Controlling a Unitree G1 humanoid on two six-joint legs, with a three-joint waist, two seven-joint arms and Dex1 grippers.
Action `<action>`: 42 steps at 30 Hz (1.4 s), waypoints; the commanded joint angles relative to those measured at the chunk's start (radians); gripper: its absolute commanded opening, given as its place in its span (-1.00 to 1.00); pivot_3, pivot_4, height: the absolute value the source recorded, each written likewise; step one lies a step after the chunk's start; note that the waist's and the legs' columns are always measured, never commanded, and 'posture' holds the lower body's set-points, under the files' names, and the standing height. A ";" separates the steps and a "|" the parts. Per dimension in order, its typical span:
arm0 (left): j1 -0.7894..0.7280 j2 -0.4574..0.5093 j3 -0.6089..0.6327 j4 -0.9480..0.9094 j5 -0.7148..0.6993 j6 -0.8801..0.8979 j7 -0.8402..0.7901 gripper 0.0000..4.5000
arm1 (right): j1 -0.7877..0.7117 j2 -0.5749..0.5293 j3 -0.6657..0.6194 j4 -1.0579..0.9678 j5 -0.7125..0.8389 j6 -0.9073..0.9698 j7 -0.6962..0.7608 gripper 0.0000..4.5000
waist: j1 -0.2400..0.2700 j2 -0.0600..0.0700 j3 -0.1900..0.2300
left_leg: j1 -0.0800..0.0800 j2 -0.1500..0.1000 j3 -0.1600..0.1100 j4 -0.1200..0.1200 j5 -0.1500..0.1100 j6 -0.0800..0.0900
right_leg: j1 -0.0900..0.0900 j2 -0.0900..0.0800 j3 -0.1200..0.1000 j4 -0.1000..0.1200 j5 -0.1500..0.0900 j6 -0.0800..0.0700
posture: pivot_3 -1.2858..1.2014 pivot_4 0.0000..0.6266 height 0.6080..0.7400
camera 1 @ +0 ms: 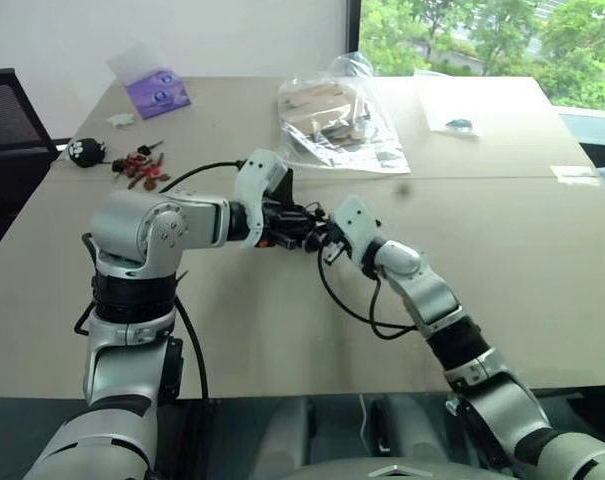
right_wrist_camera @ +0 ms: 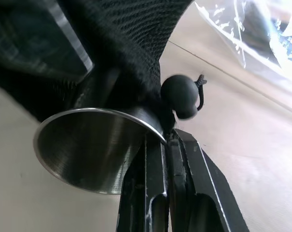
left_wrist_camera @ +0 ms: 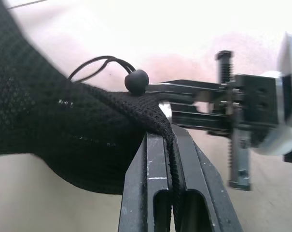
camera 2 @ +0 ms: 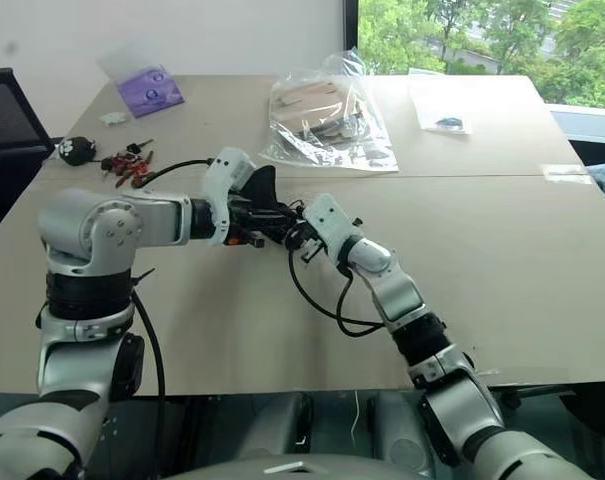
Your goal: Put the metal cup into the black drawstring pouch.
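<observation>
over the table (camera 1: pixel 542 300) the two grippers meet. left gripper (left_wrist_camera: pixel 171 140) clamps the pouch (left_wrist_camera: pixel 49 121) edge – right gripper (right_wrist_camera: pixel 166 140) pinches the cup (right_wrist_camera: pixel 88 154) rim, cup at the pouch mouth.

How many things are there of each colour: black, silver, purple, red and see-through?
Black: 2, the black drawstring pouch and a round toy
Silver: 1, the metal cup
Purple: 1, a tissue pack
Red: 1, a bunch of keys
See-through: 2, a big plastic bag and a small bag
Total: 7
</observation>
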 commanded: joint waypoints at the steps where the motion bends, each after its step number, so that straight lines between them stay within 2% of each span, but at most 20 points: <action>1: -0.025 -0.046 0.054 -0.083 -0.057 0.021 -0.004 -1.00 | -0.061 0.055 -0.060 0.116 0.014 0.015 -0.091 -0.98 | 0.000 0.000 0.000 | 0.000 0.000 0.000 0.000 0.000 0.000 | 0.000 0.000 0.000 0.000 0.000 0.000 | 0.03 -0.52 1.00; 5: -0.015 -0.085 0.085 -0.107 -0.060 0.046 0.020 -1.00 | -0.119 0.034 0.056 0.260 -0.155 -0.084 -0.197 -0.98 | -0.002 0.000 0.000 | 0.000 0.000 0.000 0.000 0.000 0.000 | -0.001 0.000 0.000 0.000 0.000 0.000 | 0.03 -0.52 1.00; 6: -0.006 -0.094 0.089 -0.115 -0.056 0.041 0.030 -1.00 | -0.120 0.059 0.035 0.268 -0.117 -0.102 -0.180 -0.98 | -0.002 0.000 0.000 | 0.000 0.000 0.001 -0.001 0.000 0.000 | -0.001 0.000 0.001 0.000 0.000 0.000 | 0.03 -0.52 1.00; 8: 0.010 -0.114 0.100 -0.126 -0.050 0.041 0.050 -1.00 | -0.120 0.177 -0.148 0.241 0.130 -0.045 -0.123 -0.98 | -0.001 0.000 0.000 | 0.000 0.000 0.001 -0.002 0.000 0.000 | -0.001 0.000 0.000 -0.001 0.000 0.000 | 0.03 -0.52 1.00; 9: 0.016 -0.123 0.104 -0.136 -0.053 0.044 0.053 -1.00 | -0.132 0.202 -0.213 0.259 0.196 -0.023 -0.137 -0.98 | 0.005 0.000 0.001 | -0.001 0.001 0.001 -0.002 0.000 0.000 | -0.001 0.000 0.000 -0.002 0.000 0.000 | 0.03 -0.52 1.00; 10: 0.019 -0.129 0.105 -0.145 -0.056 0.046 0.055 -1.00 | -0.142 0.182 -0.183 0.288 0.160 -0.038 -0.154 -0.98 | 0.007 0.000 0.000 | -0.002 0.000 -0.001 -0.002 0.000 0.000 | -0.001 -0.001 -0.001 -0.002 0.000 0.000 | 0.03 -0.52 1.00; 14: 0.009 -0.178 0.148 -0.159 -0.087 0.086 0.054 -1.00 | -0.172 0.031 0.151 0.392 -0.217 -0.230 -0.239 -0.98 | -0.013 0.000 0.001 | -0.001 0.000 0.003 -0.003 0.000 0.000 | -0.002 -0.001 0.002 -0.003 0.000 0.000 | 0.03 -0.52 1.00; 16: 0.002 -0.197 0.165 -0.169 -0.107 0.095 0.048 -1.00 | -0.167 0.038 0.142 0.402 -0.201 -0.292 -0.222 -0.98 | -0.018 0.000 0.001 | 0.001 0.000 0.003 -0.005 0.000 0.000 | -0.002 0.000 0.002 -0.002 0.000 0.000 | 0.03 -0.52 1.00; 19: 0.003 -0.222 0.198 -0.157 -0.103 0.095 0.071 -1.00 | -0.141 0.155 -0.072 0.320 0.092 -0.171 -0.113 -0.98 | -0.018 -0.001 0.001 | 0.000 0.001 0.002 -0.006 0.000 0.000 | -0.001 0.000 0.001 -0.003 0.000 0.000 | 0.03 -0.52 1.00; 20: 0.005 -0.228 0.209 -0.152 -0.101 0.095 0.078 -1.00 | -0.136 0.164 -0.096 0.295 0.132 -0.132 -0.085 -0.98 | -0.017 0.000 0.001 | 0.000 0.002 0.002 -0.006 0.000 0.000 | -0.001 -0.001 0.001 -0.004 0.000 0.000 | 0.03 -0.52 1.00; 24: 0.016 -0.234 0.277 -0.091 -0.094 0.095 0.093 -1.00 | -0.117 0.085 -0.005 0.248 0.004 -0.170 -0.118 -0.98 | -0.016 -0.001 0.001 | -0.002 0.001 0.001 -0.007 0.000 0.000 | -0.001 -0.001 0.000 -0.008 0.000 0.000 | 0.03 -0.52 1.00; 26: 0.004 -0.212 0.323 -0.013 -0.073 0.077 0.078 -1.00 | -0.081 0.017 0.061 0.184 -0.064 -0.165 -0.073 -0.98 | -0.016 -0.001 0.001 | -0.001 0.001 0.001 -0.010 0.000 0.000 | -0.002 -0.001 0.000 -0.009 0.000 0.000 | 0.03 -0.52 1.00; 27: -0.003 -0.202 0.341 0.025 -0.066 0.063 0.074 -1.00 | -0.069 0.001 0.063 0.162 -0.078 -0.147 -0.078 -0.77 | -0.016 -0.001 0.001 | -0.001 0.001 0.001 -0.011 0.000 0.000 | -0.002 -0.001 0.000 -0.010 0.000 0.000 | 0.03 -0.52 1.00; 29: -0.017 -0.166 0.357 0.108 -0.054 0.015 0.054 -1.00 | -0.046 -0.040 0.079 0.092 -0.094 -0.103 -0.047 -0.60 | -0.013 -0.001 0.001 | -0.001 0.001 0.001 -0.012 0.000 0.000 | -0.001 -0.001 0.000 -0.012 0.000 0.000 | 0.03 -0.52 1.00; 30: -0.023 -0.137 0.350 0.155 -0.048 -0.016 0.031 -1.00 | -0.027 -0.063 0.081 0.024 -0.091 -0.069 -0.025 -0.41 | -0.013 -0.001 0.001 | -0.001 0.001 0.001 -0.012 0.000 0.000 | -0.001 -0.001 -0.001 -0.013 0.000 0.000 | 0.03 -0.52 1.00; 33: -0.005 -0.027 0.225 0.259 -0.003 -0.163 -0.080 -1.00 | 0.034 -0.109 0.079 -0.196 -0.087 0.015 0.007 0.19 | -0.011 -0.001 0.001 | -0.002 0.000 0.001 -0.013 0.000 0.000 | -0.001 -0.001 0.000 -0.014 0.000 0.000 | 0.03 -0.52 1.00; 34: -0.011 -0.009 0.206 0.312 0.006 -0.202 -0.107 -1.00 | 0.036 -0.145 0.083 -0.276 -0.045 0.122 0.079 0.19 | -0.008 -0.001 0.001 | -0.002 0.000 0.001 -0.014 0.000 -0.001 | -0.002 -0.001 -0.001 -0.015 0.000 0.000 | 0.03 -0.52 1.00; 37: -0.037 0.018 0.177 0.425 0.009 -0.293 -0.190 -1.00 | 0.069 -0.181 0.075 -0.432 -0.050 0.193 0.078 0.58 | 0.001 -0.001 0.001 | -0.002 0.000 0.001 -0.015 0.000 -0.001 | -0.002 -0.001 -0.001 -0.016 0.000 0.000 | 0.03 -0.52 1.00; 39: -0.053 0.036 0.144 0.467 0.023 -0.340 -0.233 -1.00 | 0.091 -0.183 0.071 -0.507 -0.051 0.242 0.063 0.96 | 0.002 -0.001 0.001 | -0.002 0.001 0.000 -0.015 0.000 -0.001 | -0.002 -0.001 -0.002 -0.016 0.000 0.000 | 0.03 -0.52 1.00; 42: -0.074 0.050 0.101 0.513 0.043 -0.401 -0.282 -1.00 | 0.110 -0.209 0.064 -0.573 -0.051 0.289 0.071 0.96 | 0.002 -0.001 0.001 | -0.003 0.000 0.000 -0.015 0.000 0.000 | -0.002 -0.001 -0.002 -0.016 0.000 0.000 | 0.03 -0.52 1.00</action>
